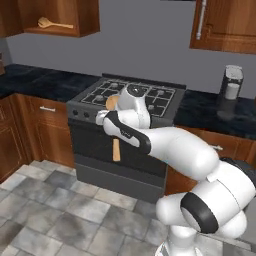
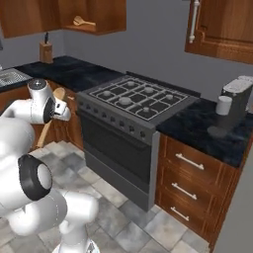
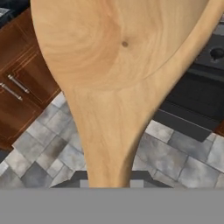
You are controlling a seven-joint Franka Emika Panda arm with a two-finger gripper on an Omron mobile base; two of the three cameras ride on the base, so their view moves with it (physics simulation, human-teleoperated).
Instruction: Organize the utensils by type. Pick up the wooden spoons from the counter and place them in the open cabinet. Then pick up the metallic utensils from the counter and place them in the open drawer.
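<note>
My gripper (image 1: pixel 103 118) is shut on a light tan wooden spoon (image 1: pixel 115 131), held in the air in front of the stove with the bowl up and the handle hanging down. In the hand view this wooden spoon (image 3: pixel 118 78) rises from between my gripper (image 3: pixel 111 180) tips, its bowl right at the camera. From the right I see the gripper (image 2: pixel 63 112) and the spoon (image 2: pixel 58 94) left of the oven. A second wooden spoon (image 1: pixel 52 23) (image 2: pixel 83 21) lies on the shelf of the open cabinet (image 1: pixel 85 20) (image 2: pixel 106 17). The black counter (image 1: pixel 40 82) (image 2: pixel 79 71) runs beside the stove. The metallic utensils and the open drawer are out of view.
A gas stove (image 1: pixel 132 95) (image 2: pixel 133 96) with its oven stands straight ahead. A coffee machine (image 1: pixel 231 85) (image 2: pixel 237 96) sits on the counter to its right, under a closed wall cabinet (image 1: pixel 225 25). A knife block (image 2: pixel 46 49) and a sink (image 2: pixel 10 76) are at far left. Grey tiled floor (image 1: pixel 60 200) lies below.
</note>
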